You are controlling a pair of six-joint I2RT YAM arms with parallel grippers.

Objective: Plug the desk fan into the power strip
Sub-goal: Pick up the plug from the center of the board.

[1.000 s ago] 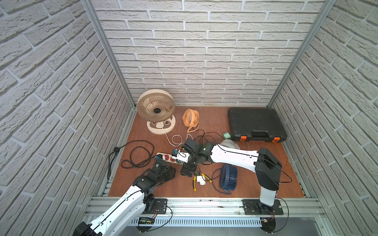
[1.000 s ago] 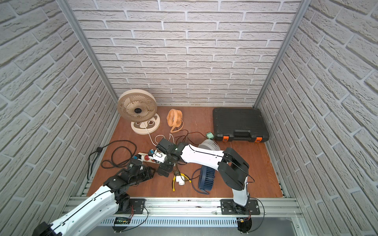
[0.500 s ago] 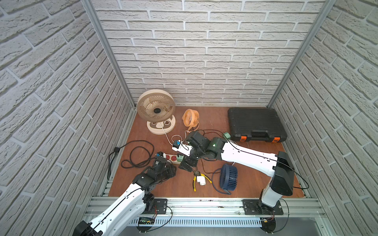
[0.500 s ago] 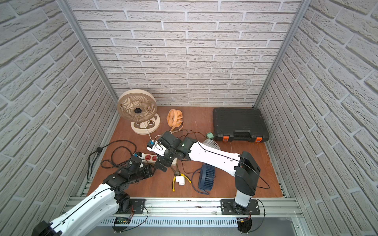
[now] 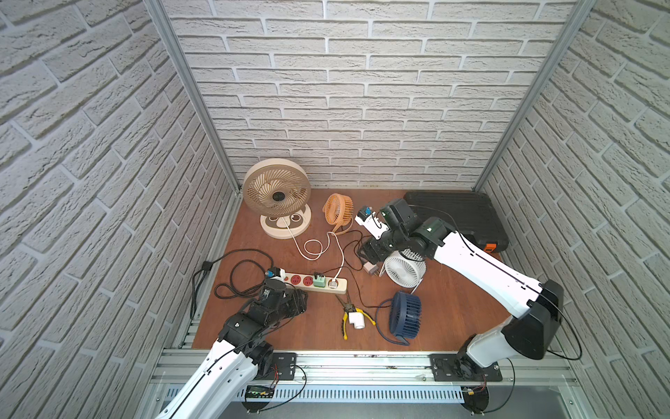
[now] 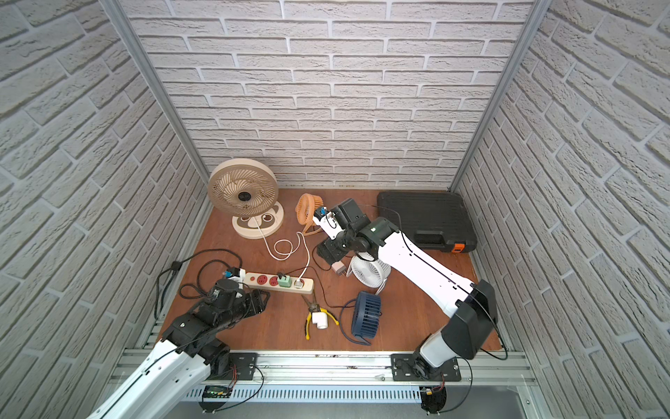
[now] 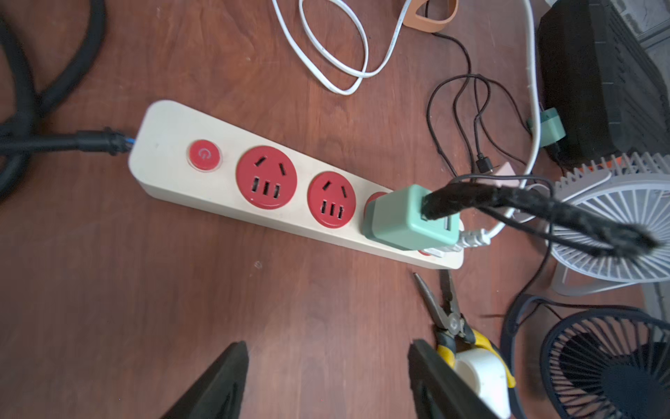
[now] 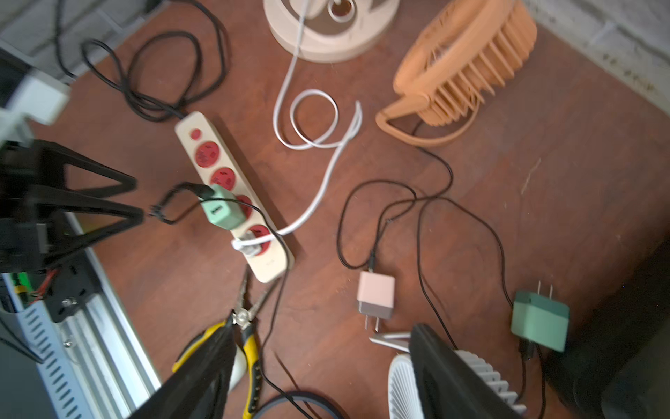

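Green adapter [image 7: 409, 217] sits in the power strip [image 7: 163, 145] — so left gripper [image 7: 328, 348] and right gripper [image 8: 321, 330] gape empty (apparently done).

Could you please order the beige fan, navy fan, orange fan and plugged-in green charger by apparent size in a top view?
1. beige fan
2. navy fan
3. orange fan
4. green charger
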